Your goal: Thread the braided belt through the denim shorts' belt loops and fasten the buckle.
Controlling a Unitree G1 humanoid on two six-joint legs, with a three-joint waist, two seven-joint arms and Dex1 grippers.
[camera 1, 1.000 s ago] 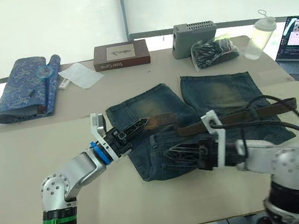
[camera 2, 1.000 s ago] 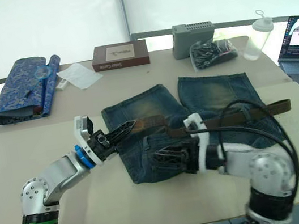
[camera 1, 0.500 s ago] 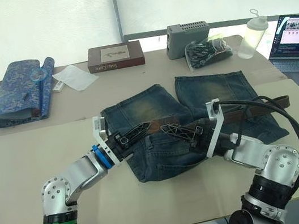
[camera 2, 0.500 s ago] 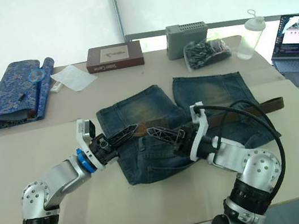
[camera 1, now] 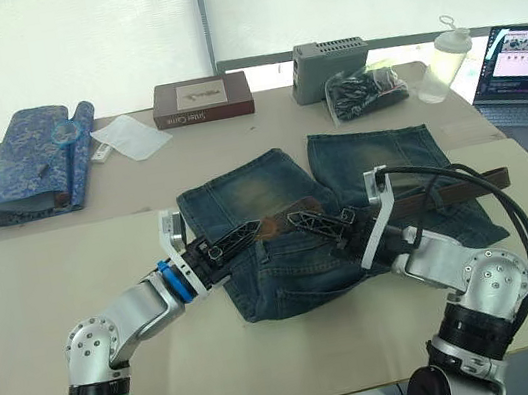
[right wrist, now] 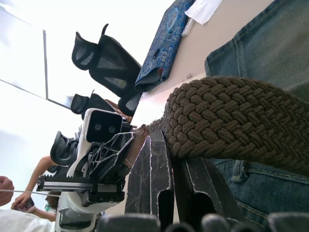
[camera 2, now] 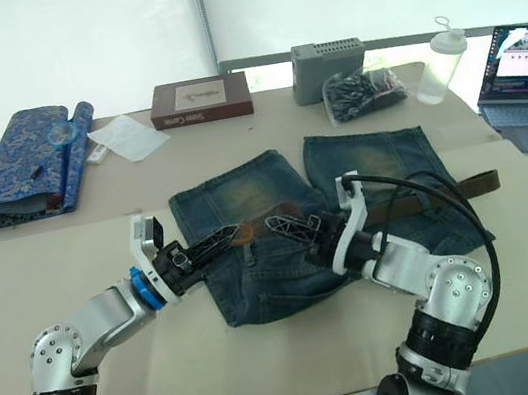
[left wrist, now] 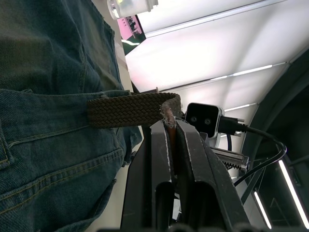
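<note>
Denim shorts lie flat in the middle of the beige table, legs pointing to the far side, waistband across their middle. And across that waistband runs the braided belt, trailing off to the right past the shorts' edge. Left gripper comes in from the left, clenched on the belt's frayed tip, fingers pressed tight together around it. Right gripper sits just beside it, nearly nose to nose, fingers pinched on the woven strap. Buckle and loops, I can't make out from where I stand.
</note>
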